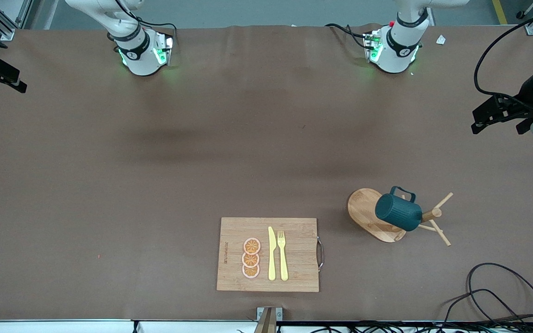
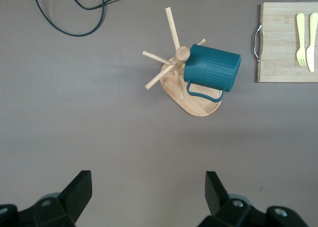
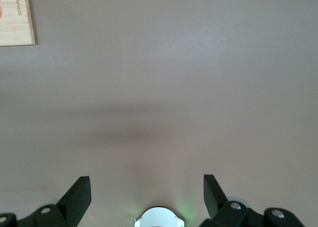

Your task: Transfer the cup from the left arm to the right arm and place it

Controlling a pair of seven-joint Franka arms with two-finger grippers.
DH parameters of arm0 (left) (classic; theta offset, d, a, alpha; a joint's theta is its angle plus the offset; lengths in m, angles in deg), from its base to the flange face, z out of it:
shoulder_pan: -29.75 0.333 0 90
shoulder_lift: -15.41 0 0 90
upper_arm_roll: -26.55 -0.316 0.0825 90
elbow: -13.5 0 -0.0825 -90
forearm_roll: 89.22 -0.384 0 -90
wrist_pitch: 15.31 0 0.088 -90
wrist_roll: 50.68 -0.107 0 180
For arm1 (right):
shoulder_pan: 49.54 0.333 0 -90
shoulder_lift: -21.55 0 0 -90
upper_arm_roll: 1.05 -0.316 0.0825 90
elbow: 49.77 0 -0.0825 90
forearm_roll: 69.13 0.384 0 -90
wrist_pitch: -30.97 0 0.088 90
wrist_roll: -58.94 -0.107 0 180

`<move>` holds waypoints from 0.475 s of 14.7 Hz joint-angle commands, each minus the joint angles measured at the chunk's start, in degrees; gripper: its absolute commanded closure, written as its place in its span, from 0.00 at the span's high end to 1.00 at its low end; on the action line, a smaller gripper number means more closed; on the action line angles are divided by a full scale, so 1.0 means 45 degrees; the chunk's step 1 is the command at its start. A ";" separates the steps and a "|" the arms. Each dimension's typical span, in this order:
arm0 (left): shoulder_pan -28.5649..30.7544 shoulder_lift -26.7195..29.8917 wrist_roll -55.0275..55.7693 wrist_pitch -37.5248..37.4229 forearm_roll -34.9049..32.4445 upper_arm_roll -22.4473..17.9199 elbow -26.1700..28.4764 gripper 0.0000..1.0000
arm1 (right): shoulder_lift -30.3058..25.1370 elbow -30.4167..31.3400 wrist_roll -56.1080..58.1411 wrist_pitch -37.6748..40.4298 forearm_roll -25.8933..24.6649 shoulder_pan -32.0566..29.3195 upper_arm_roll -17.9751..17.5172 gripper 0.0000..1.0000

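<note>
Item nearest the camera: cutting board carrying orange slices, knife and fork. Next, toward my left arm's end of the worktop: cup, hung tilted on the peg rack, handle outward. My left gripper: over bare worktop, fingers wide apart, holding nothing. My right gripper: likewise, waiting. Advice: I should close across the ribbed body and lift along the peg, leaving the handle free for handover.
</note>
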 commanded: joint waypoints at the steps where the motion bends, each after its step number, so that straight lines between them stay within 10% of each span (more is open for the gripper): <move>1: -0.0064 0.0107 -0.0205 0.0073 -0.0183 -0.0027 -0.0014 1.00 | -0.0270 0.0302 0.0146 -0.0022 0.0151 -0.0038 0.0033 1.00; 7: -0.0103 0.0088 -0.0205 0.0073 -0.0183 -0.0027 -0.0014 1.00 | -0.0270 0.0302 0.0146 -0.0022 0.0151 -0.0038 0.0033 1.00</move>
